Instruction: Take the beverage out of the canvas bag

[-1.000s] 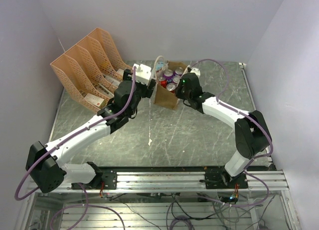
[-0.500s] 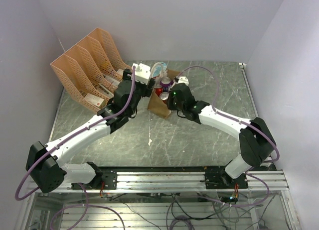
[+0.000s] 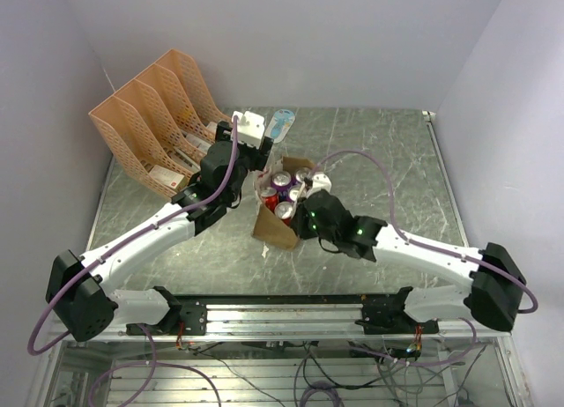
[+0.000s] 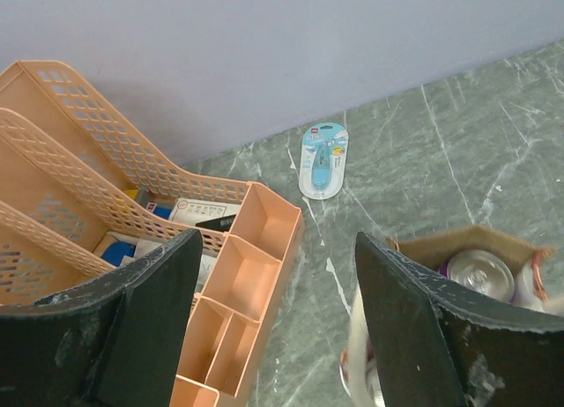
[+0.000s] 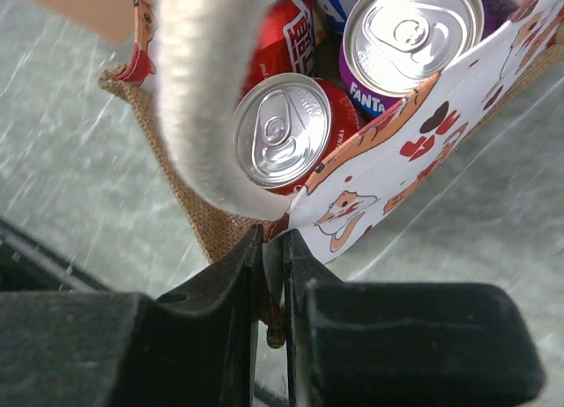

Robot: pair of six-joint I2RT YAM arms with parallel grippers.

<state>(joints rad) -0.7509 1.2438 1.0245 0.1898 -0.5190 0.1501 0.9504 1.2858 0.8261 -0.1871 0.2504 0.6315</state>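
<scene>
The canvas bag [image 3: 275,224] stands near the middle of the table, tilted, with several beverage cans [image 3: 284,185] in it. My right gripper [image 3: 301,218] is shut on the bag's near rim. In the right wrist view its jaws [image 5: 275,264] pinch the burlap edge beside the printed panel [image 5: 397,151]. Above them are a red can [image 5: 282,129], a purple Fanta can [image 5: 411,33] and the white handle [image 5: 207,90]. My left gripper [image 3: 254,160] is open and empty just behind and left of the bag. The left wrist view shows the bag [image 4: 471,247] at lower right.
The orange file rack [image 3: 154,116] stands at the back left, with an orange compartment tray [image 4: 238,292] in front of it. A blue blister pack [image 3: 280,122] lies at the back by the wall and also shows in the left wrist view [image 4: 322,159].
My right gripper has dragged the bag from the back of the table toward the near side. The blue pack behind it is now uncovered. The left arm has barely moved.
</scene>
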